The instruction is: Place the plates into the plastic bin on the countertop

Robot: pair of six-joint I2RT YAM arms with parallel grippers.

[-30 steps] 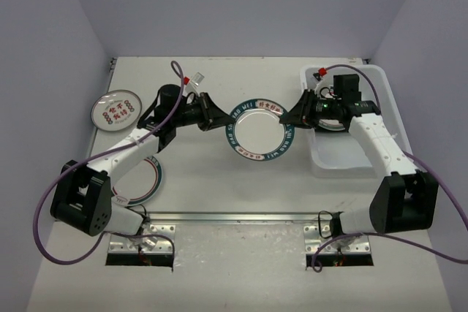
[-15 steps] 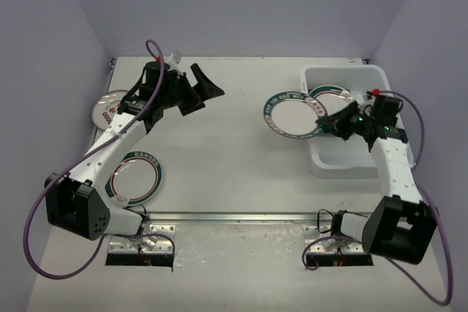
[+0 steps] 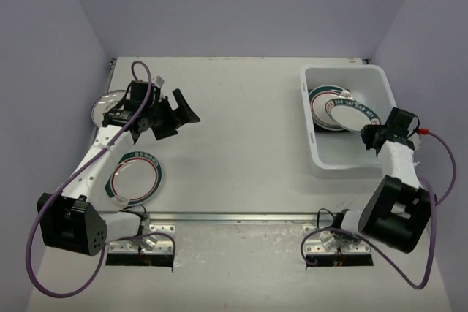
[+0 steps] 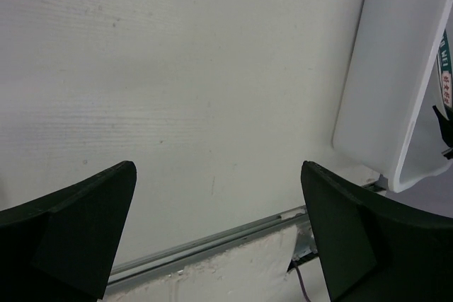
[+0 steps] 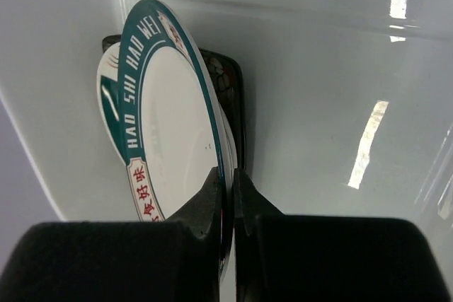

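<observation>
My right gripper reaches over the right wall of the plastic bin and is shut on the rim of a teal-rimmed plate. In the right wrist view that plate stands on edge between the jaws of the right gripper, leaning on another white plate and a dark floral one. My left gripper hangs open and empty over the countertop. A teal-rimmed plate and a red-medallion plate lie at the left.
A metal rail runs along the near edge, and it shows as the rail between the left fingers. The bin's outer wall fills that view's right side. Purple cables trail from both arms.
The left gripper let go of the teal-rimmed plate, opened wide and drew back to the left. The right gripper carried that plate rightward into the bin.
</observation>
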